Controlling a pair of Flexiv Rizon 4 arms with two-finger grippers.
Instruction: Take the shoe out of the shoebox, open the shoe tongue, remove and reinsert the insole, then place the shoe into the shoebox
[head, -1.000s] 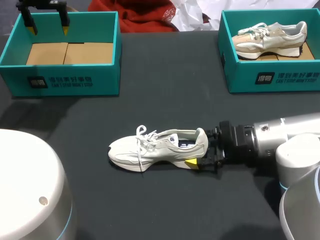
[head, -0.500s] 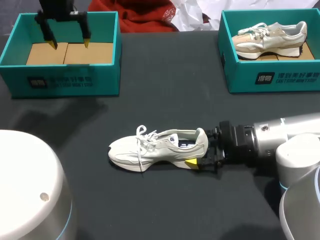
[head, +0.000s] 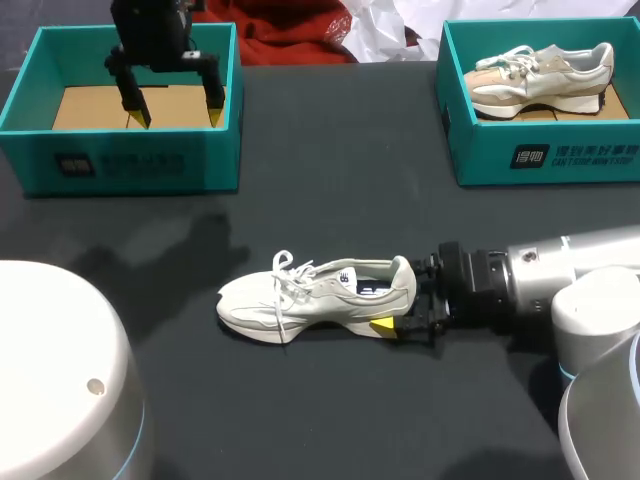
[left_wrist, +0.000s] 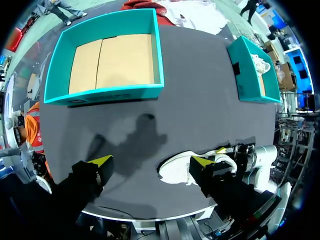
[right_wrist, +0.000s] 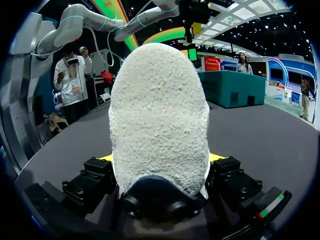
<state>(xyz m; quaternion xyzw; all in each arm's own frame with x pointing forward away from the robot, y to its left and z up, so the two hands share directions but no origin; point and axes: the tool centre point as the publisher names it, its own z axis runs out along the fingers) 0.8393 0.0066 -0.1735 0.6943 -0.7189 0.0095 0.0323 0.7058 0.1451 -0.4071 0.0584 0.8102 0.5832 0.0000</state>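
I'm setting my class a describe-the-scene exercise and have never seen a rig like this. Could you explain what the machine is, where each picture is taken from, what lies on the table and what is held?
It is a robot with two arms at a dark table. Each arm ends in two yellow-tipped fingers. One picture looks down from above and behind the robot. The two round ones come from cameras on its wrists.

Two teal shoeboxes stand on the table. The left box shows only its cardboard floor, and the right box holds a beige shoe. A white shoe stands on the table nearer the robot.

The right arm's fingers grip the white shoe's heel from both sides. The left arm's fingers hang open and empty high above the table, on the robot's side of the left box.
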